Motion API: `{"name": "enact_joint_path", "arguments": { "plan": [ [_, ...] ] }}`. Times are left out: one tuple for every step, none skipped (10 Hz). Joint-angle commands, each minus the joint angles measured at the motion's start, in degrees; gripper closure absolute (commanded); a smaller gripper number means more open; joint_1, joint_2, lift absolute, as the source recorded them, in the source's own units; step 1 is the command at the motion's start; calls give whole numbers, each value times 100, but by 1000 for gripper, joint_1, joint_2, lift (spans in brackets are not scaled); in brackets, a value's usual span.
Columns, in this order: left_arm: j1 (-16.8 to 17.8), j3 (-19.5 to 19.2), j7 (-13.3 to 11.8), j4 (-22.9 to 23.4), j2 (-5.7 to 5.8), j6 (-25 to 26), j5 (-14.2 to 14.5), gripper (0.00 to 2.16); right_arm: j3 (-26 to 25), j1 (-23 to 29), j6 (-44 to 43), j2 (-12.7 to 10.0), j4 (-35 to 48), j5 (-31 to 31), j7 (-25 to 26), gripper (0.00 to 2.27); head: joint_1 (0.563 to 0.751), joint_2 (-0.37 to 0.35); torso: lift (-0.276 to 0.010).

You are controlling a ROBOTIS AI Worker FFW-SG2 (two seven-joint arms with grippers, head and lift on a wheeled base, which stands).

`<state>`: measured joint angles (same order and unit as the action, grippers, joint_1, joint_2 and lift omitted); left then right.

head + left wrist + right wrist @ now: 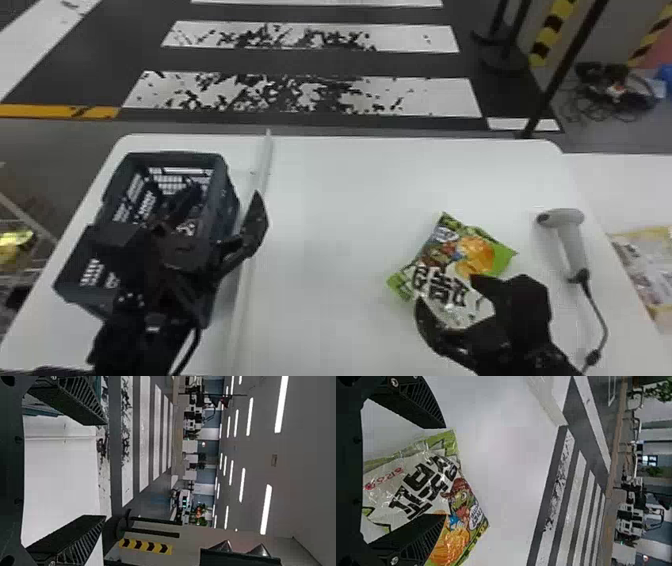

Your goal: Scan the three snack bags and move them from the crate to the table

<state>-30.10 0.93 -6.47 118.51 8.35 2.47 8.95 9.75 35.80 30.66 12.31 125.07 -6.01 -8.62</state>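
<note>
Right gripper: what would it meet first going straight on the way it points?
Most likely the snack bag, which lies below and ahead of the right gripper's open fingers. Height over the table is unclear, so it might skim above the bag.

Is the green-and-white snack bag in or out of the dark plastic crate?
Out: the bag is at the white table's right, by the black right gripper; the crate stands left.

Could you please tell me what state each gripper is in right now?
Left gripper: open and empty, at the dark crate.
Right gripper: open, above the green-and-white snack bag, not clamped on it.
</note>
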Motion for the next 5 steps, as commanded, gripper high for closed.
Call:
{"name": "enact_joint_path", "arguments": {
  "plan": [
    [-5, -5, 40, 5, 0, -5, 19, 33, 484, -144, 270, 113, -9, -753, 45, 93, 695, 66, -62],
    [-13, -5, 84, -12, 0, -5, 19, 33, 721, -223, 270, 122, -79, -1166, 141, 97, 695, 88, -62],
    [-31, -5, 84, -12, 9, -5, 19, 33, 959, -363, 270, 227, -281, -1403, 396, 97, 695, 103, -62],
    [-57, -5, 67, 5, 26, -22, 28, 36, 1187, -504, 288, 271, -562, -1676, 642, 97, 695, 106, -62],
    [-57, -32, 31, 5, 44, -40, 72, 36, 1372, -627, 323, 289, -861, -1904, 809, 97, 695, 106, -62]
  ]
}}
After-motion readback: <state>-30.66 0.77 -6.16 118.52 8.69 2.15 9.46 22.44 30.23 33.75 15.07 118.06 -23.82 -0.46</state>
